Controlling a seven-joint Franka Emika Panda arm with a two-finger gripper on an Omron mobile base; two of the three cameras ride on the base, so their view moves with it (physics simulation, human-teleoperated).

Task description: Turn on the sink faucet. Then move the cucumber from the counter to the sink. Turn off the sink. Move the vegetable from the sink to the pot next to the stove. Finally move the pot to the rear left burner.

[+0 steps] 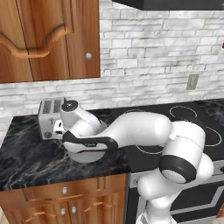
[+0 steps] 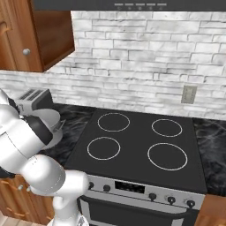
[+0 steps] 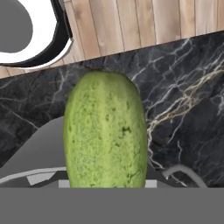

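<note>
Counter point(image 1: 26, 153) spans lower left of left base view, stove point(image 2: 137, 141) with 4 burners centre of right base view. Toaster point(image 1: 49, 116) mid-left. Pot point(image 1: 87, 154) sits on the counter just right of the toaster, under the arm. Cucumber point(image 3: 105, 131) centre of hand view, above the pot rim. Jaws grip the cucumber.

folded low and reaching left from the base, elbow bent, wrist point(image 1: 72, 114) turned downward, pincer beneath the hand, fingertips just visible, gripping the cucumber.
</note>
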